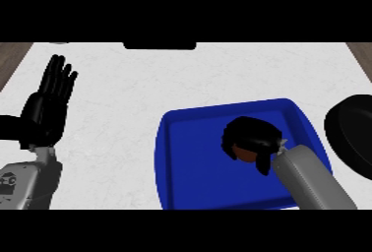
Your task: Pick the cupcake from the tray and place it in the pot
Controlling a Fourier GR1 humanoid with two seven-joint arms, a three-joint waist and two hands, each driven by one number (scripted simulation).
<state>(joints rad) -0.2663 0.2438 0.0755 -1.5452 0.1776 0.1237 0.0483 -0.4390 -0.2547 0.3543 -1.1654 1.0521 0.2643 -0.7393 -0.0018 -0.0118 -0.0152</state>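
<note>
A blue tray [196, 162] lies on the white counter, right of centre. Inside it my right hand [251, 137] is curled over the cupcake [245, 155], of which only a small brown patch shows under the fingers. The black pot [352, 135] stands at the right edge, just past the tray, partly cut off by the view. My left hand [49, 101] rests open at the left, fingers pointing up, far from the tray.
The counter [145, 78] is white, with wooden strips at the far left and far right corners. A dark object [160, 46] sits at the back edge near the middle.
</note>
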